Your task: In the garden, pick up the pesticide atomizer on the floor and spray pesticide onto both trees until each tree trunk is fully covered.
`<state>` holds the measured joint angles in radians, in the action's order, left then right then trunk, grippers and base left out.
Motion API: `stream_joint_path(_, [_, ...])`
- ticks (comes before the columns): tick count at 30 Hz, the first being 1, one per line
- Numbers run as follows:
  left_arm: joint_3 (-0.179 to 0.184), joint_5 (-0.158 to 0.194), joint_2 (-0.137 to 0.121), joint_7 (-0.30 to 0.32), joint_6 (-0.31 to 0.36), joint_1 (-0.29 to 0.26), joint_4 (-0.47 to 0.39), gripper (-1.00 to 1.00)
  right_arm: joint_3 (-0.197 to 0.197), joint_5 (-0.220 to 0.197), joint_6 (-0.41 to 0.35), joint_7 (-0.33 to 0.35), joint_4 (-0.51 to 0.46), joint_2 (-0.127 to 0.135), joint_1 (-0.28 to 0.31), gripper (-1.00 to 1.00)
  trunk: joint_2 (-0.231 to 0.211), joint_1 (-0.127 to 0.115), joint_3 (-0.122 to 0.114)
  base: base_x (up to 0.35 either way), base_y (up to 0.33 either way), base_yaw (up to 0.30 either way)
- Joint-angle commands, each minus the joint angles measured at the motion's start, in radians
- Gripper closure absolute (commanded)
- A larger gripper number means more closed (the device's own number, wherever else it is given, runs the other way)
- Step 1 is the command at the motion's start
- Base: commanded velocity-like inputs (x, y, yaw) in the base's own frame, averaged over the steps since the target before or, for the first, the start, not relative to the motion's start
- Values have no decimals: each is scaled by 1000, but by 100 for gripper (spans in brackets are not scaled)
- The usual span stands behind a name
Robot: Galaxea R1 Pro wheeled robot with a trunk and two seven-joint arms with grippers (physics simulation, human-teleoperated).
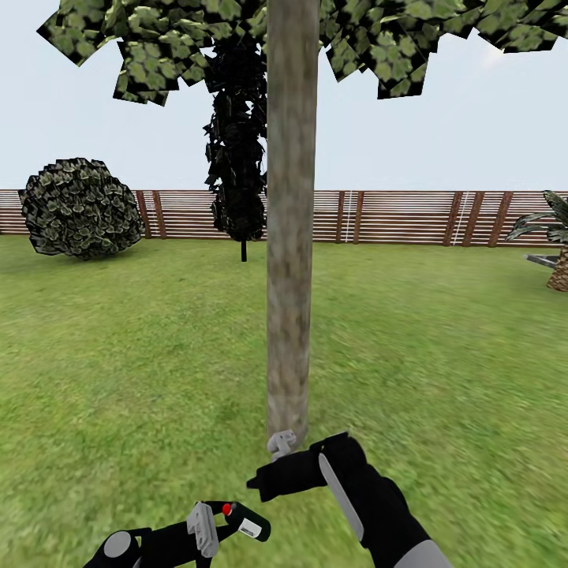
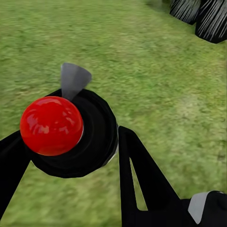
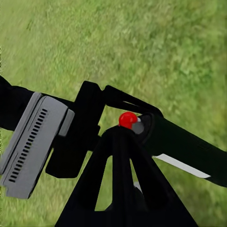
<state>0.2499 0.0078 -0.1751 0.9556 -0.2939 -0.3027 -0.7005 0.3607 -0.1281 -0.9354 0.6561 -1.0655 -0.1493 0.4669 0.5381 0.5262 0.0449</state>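
One tree trunk [image 1: 292, 237], mottled grey-brown, rises just ahead of me, with its leafy canopy [image 1: 142, 47] overhead. Low in the head view, my left gripper [image 1: 225, 521] is shut on the pesticide atomizer [image 1: 251, 525], a black bottle with a red knob and a white label. In the left wrist view, the red knob [image 2: 51, 125] and a grey nozzle [image 2: 74, 80] sit between the black fingers [image 2: 142, 179]. My right gripper [image 1: 259, 481] hovers near the trunk's base, shut and holding nothing. From the right wrist view, its joined fingertips [image 3: 119, 135] point at the atomizer [image 3: 184, 146].
Grass lawn [image 1: 442, 355] spreads all around. A dark narrow cypress-like tree [image 1: 237, 158] stands behind the trunk, a round bush [image 1: 79, 207] at far left, and a palm-like plant [image 1: 556, 237] at far right. A brown slat fence [image 1: 394, 217] closes the back.
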Motion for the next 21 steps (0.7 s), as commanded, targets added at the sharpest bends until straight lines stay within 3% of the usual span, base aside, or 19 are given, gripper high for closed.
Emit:
stream_joint_path(1, [3, 1, -1, 0, -4, -1, 0, 100, 0, -10, -8, -6, 4, -2, 1, 100, 2, 0, 2, 0, 0, 0])
stream_joint_path(21, [5, 1, 0, 0, -5, -1, -1, 100, -2, -11, -6, -6, 39, -16, 1, 100, 2, 0, 2, 0, 0, 0])
